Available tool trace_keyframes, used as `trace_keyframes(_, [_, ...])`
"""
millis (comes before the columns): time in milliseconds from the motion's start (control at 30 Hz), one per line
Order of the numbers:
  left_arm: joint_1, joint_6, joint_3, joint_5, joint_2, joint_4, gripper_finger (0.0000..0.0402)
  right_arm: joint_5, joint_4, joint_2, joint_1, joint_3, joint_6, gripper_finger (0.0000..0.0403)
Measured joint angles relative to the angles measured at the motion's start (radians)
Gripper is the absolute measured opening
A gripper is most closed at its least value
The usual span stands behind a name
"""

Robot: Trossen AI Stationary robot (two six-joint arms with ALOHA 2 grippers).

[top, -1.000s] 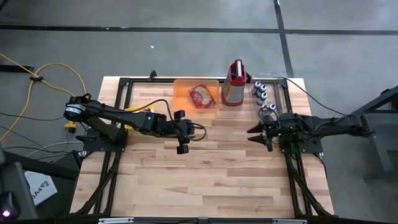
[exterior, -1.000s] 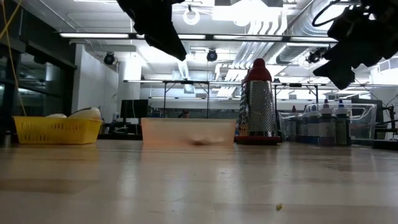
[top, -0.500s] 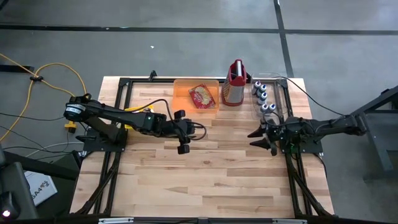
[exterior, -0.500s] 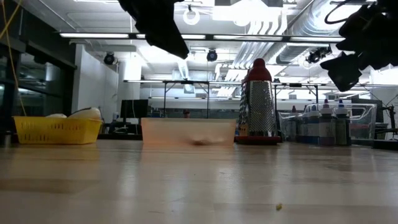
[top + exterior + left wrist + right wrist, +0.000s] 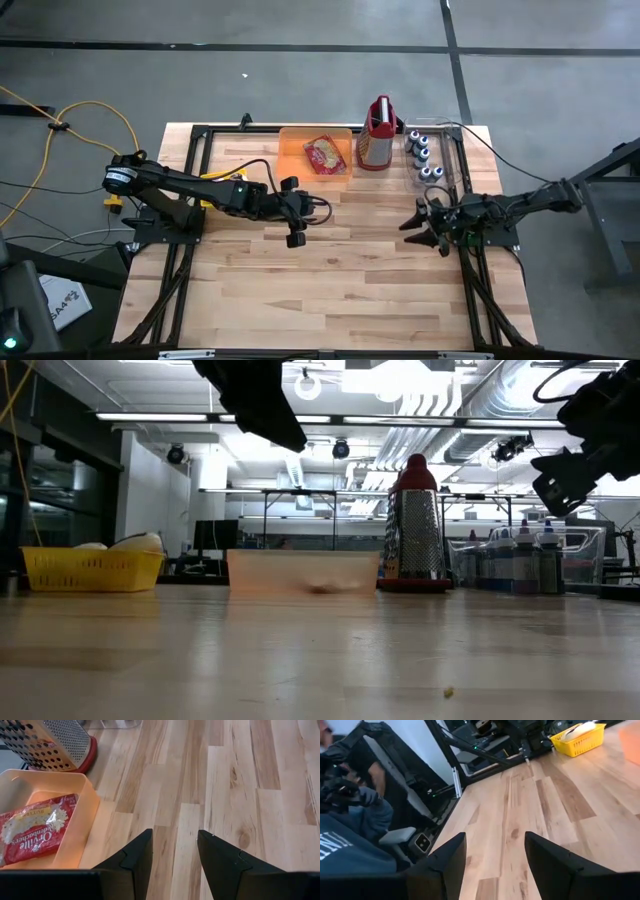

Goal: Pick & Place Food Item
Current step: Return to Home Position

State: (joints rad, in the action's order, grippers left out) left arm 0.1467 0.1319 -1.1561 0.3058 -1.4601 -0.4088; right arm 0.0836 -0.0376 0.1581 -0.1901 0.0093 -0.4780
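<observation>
Tabletop [image 5: 330,290] of pale wood planks, most of its things lined along the far edge. Orange bin [image 5: 290,150] at the middle of that edge, with a red Orville Redenbacher's popcorn packet [image 5: 325,155] lying flat inside. Just beside the bin, toward the right arm's side, a box grater [image 5: 376,140] standing upright, red at top and base. Past the grater, in the far corner, a clear tub [image 5: 450,150] holding small capped bottles [image 5: 422,155].

Yellow bin [image 5: 214,177] toward the left side, largely hidden under the left arm from above. From table height, a mesh basket with pale rounded food items [image 5: 138,542] showing over its rim; kind impossible to tell.

Left gripper [image 5: 298,212] hanging above the planks short of the orange bin, fingers spread, nothing between them but bare wood. In its wrist view, the bin's near corner just off one finger, the grater farther on. Right gripper [image 5: 420,222] raised near the right edge, close to the bottle tub yet apart from it, fingers spread wide and empty, pointed across the tabletop toward the yellow bin.

Open planks between the two grippers and across the whole near half. Black frame rails [image 5: 470,290] running along the side edges and the far edge. Beyond the tabletop's edge in the right wrist view, a seated person in a blue top [image 5: 345,855]. Yellow cable [image 5: 90,110] looping over the floor off the left side.
</observation>
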Motion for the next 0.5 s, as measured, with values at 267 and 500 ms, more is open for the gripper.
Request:
trace_keyframes(267, [0.0, 0.016, 0.0, -0.002, 0.0, 0.005, 0.0148, -0.01, 0.006, 0.002, -0.02, -0.001, 0.001, 0.019])
trace_keyframes(500, [0.0, 0.019, 0.0, -0.003, 0.0, 0.006, 0.0148, -0.059, 0.021, 0.002, -0.02, -0.001, 0.007, 0.019])
